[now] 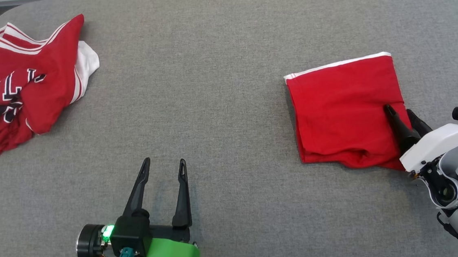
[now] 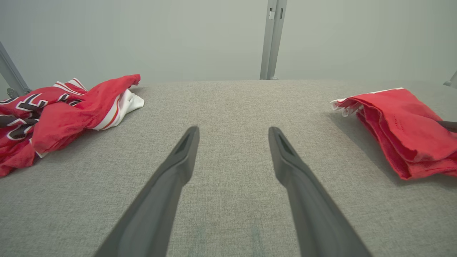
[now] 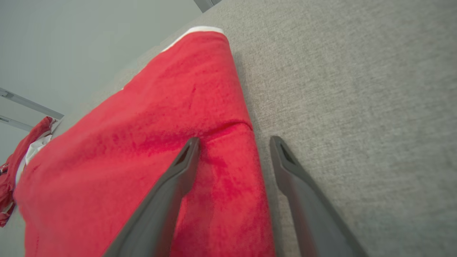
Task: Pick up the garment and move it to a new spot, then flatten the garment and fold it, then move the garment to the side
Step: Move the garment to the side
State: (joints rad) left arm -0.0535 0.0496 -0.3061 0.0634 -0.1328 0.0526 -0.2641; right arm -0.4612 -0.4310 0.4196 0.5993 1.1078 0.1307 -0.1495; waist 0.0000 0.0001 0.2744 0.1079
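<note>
table (image 1: 222, 43) covered in grey fabric spreads across the head view. the folded garment (image 1: 342, 111), red with a white band along its far edge, lies flat on the right part. the right gripper (image 1: 398, 110) is at its near right corner, fingers parted and clamping nothing: one finger over the red cloth, the other just beside the cloth's right edge. the left gripper (image 1: 164, 161) hovers over bare fabric near the front middle, likewise spread and empty. a crumpled red and white jersey (image 1: 25, 87) with dark lettering is heaped at the far left, well apart from the folded garment.

left wrist view: the left gripper (image 2: 234, 129) points across the table (image 2: 232, 100), fingers apart, jersey (image 2: 53, 114) to the left, folded garment (image 2: 400, 121) to the right with its layers stacked.

right wrist view: the right gripper (image 3: 235, 140) straddles the edge of the folded garment (image 3: 142, 160), one finger above red cloth, the other above the table (image 3: 357, 89). the jersey (image 3: 35, 134) shows at the left edge.
</note>
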